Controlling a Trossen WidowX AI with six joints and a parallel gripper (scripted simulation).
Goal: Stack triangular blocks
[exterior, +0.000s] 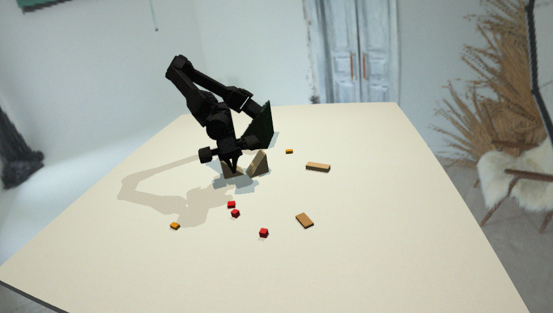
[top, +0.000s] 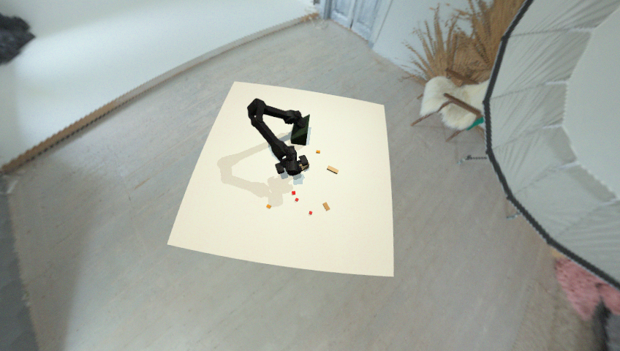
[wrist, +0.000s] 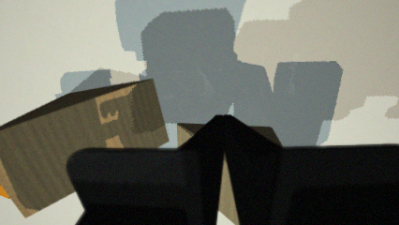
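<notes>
Two brown triangular blocks sit side by side near the middle of the exterior view, resting on the cream tabletop (exterior: 388, 217). The right triangular block (exterior: 257, 164) stands with its ridge up and its slope facing the other block. The left triangular block (exterior: 231, 171) lies just beside it, low on the tabletop and partly hidden behind the pincer (exterior: 233, 167). In the wrist view the larger-looking block (wrist: 84, 145) fills the left of the frame, and a sliver of the other one (wrist: 187, 131) shows right behind the dark fingertips.

The pincer points straight down with its tips at the left block. Its fingers are clenched fully together with nothing between them; whether the tips press on the block cannot be told.

The black arm (exterior: 201, 96) folds up and back toward the upper middle of the frame, where a dark green panel (exterior: 261, 126) stands at its foot. Scattered around are three small red cubes (exterior: 235, 212) below centre, an orange cube (exterior: 174, 225) at lower left, another orange cube (exterior: 289, 150) right of the blocks, and two flat tan slabs (exterior: 317, 166).
</notes>
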